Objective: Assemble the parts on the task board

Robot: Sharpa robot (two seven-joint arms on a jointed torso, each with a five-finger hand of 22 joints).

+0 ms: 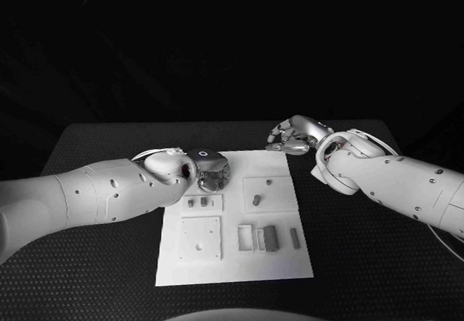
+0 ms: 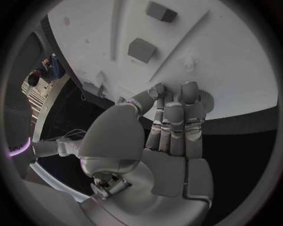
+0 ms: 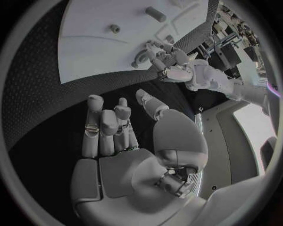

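Two silver hands hover at the far end of the white rectangular task board [image 1: 226,265] on the black surface [image 1: 372,284].
Small grey parts [image 1: 271,237] lie in its nearer recesses; left hand [image 1: 210,172] hangs fingers-down over the board's far-left corner, holding nothing; right hand [image 1: 294,134], loosely curled and empty, sits beyond the far edge.

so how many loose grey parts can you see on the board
6 at least: two small parts below the left hand, one in the upper right panel, three lower right. The left hand may hide others.
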